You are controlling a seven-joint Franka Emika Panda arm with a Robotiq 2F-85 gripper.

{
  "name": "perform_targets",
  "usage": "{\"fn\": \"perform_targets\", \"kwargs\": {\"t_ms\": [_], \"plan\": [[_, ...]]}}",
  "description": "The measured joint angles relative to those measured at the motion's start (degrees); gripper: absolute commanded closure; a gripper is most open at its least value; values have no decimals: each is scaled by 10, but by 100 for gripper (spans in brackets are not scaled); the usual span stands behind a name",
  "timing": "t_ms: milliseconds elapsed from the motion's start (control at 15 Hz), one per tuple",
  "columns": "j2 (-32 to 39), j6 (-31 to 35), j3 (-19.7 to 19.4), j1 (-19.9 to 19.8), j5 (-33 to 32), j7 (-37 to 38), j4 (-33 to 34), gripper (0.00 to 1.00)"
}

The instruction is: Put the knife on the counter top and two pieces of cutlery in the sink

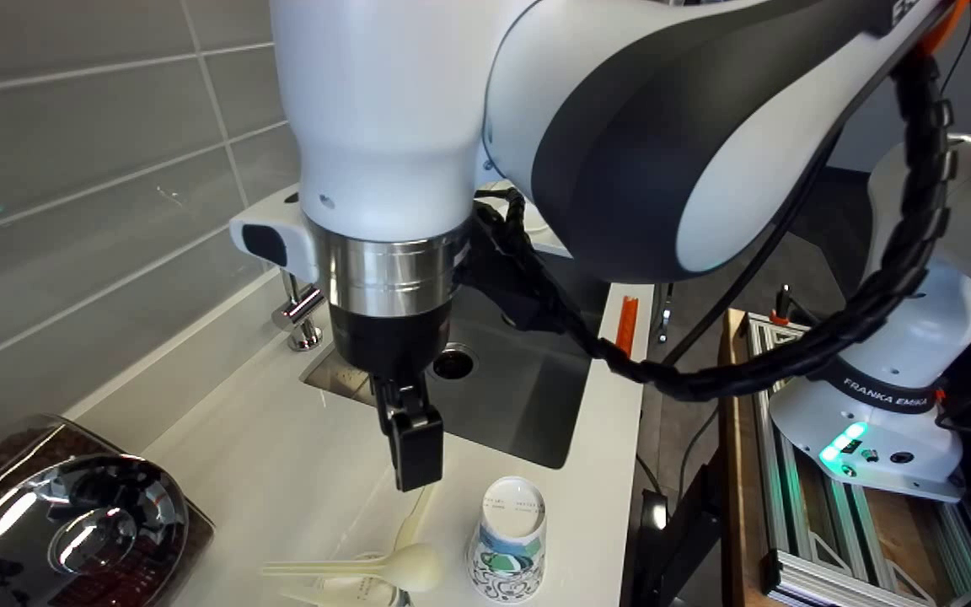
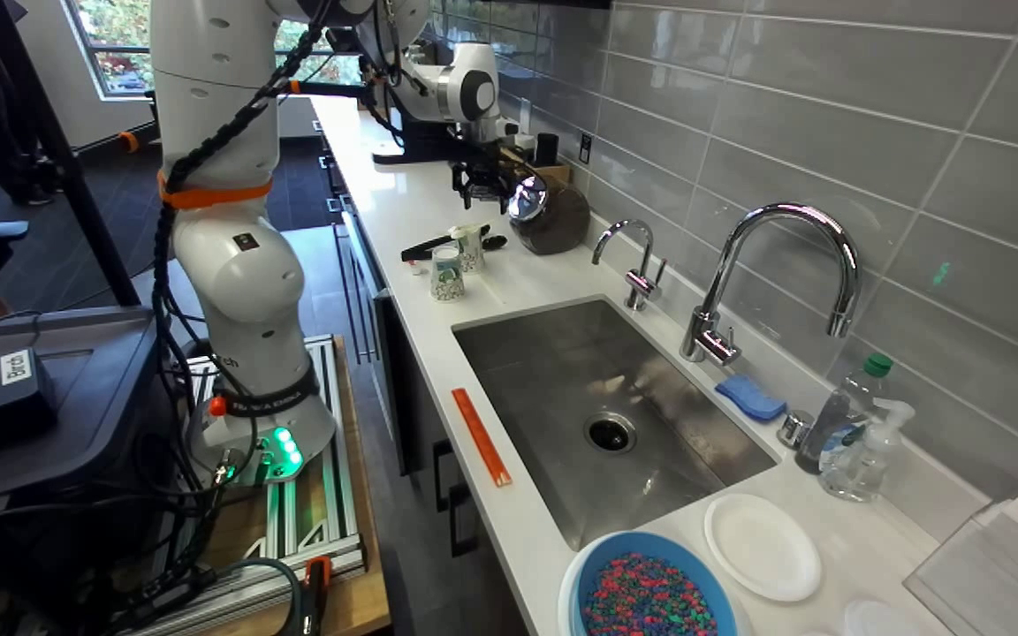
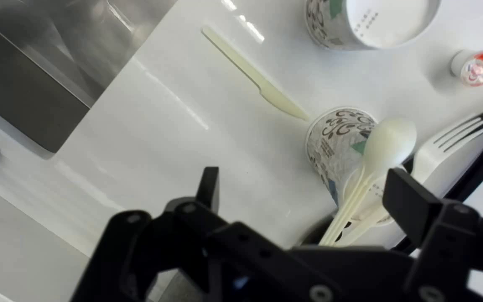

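The pale cream knife (image 3: 254, 75) lies flat on the white counter top (image 3: 162, 138). Its blade tip is close to an overturned cup (image 3: 338, 134). A cream spoon (image 3: 388, 144) and fork (image 3: 430, 157) lie across that cup's base, their handle ends hidden by the gripper. The spoon also shows in an exterior view (image 1: 410, 569). My gripper (image 3: 308, 195) is open and empty above the counter, near the cup; it shows in both exterior views (image 1: 415, 451) (image 2: 479, 196). The steel sink (image 2: 535, 389) holds no cutlery in view.
Another overturned cup (image 1: 509, 548) stands near the counter's front edge. A small red-and-white bottle (image 3: 478, 68) and black utensils (image 3: 482, 159) lie nearby. A dark canister (image 2: 553, 216) stands by the tiled wall. A small tap (image 2: 633, 261) and tall tap (image 2: 765, 265) rise behind the sink.
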Motion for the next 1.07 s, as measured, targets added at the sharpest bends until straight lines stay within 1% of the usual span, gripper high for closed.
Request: {"fn": "perform_targets", "kwargs": {"t_ms": [533,1067], "plan": [[77,-1,-11,44,-1,79,85,0],[129,0,-37,87,-15,127,126,0]]}}
